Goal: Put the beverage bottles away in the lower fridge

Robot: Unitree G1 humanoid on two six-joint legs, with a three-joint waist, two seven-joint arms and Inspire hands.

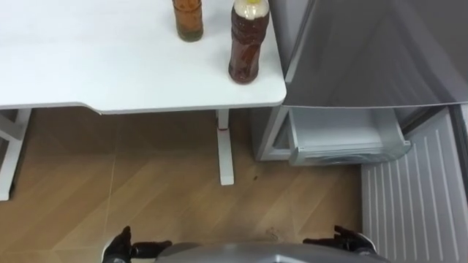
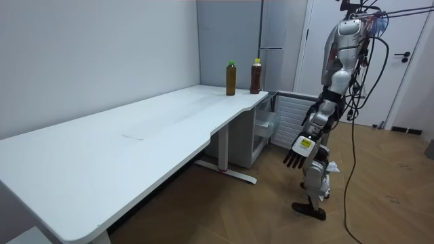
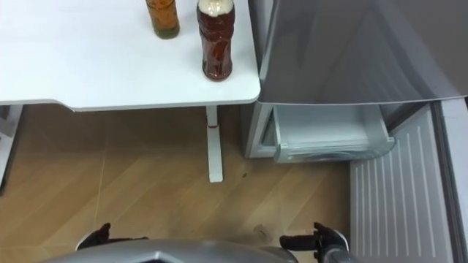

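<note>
Brown tea fills both drinks, and both stand on the white surface (image 1: 110, 66) at its corner beside the fridge: the green-capped bottle (image 1: 189, 18) and the pale-capped bottle (image 1: 247, 45). Neither has been moved, so the whole task is left. The lower fridge's door (image 1: 417, 197) is open, and its drawer (image 1: 344, 139) seems empty. The left hand (image 2: 296, 157) hangs empty with its fingers straight. The right hand (image 1: 349, 241) hangs low; it is open.

A silvery-grey shell covers the torso and arms, darker at the joints, with black feet below. Black cables loop off the head and shoulders. The left robot hand (image 2: 296, 157) has black fingers and a white, yellow-marked tag.
</note>
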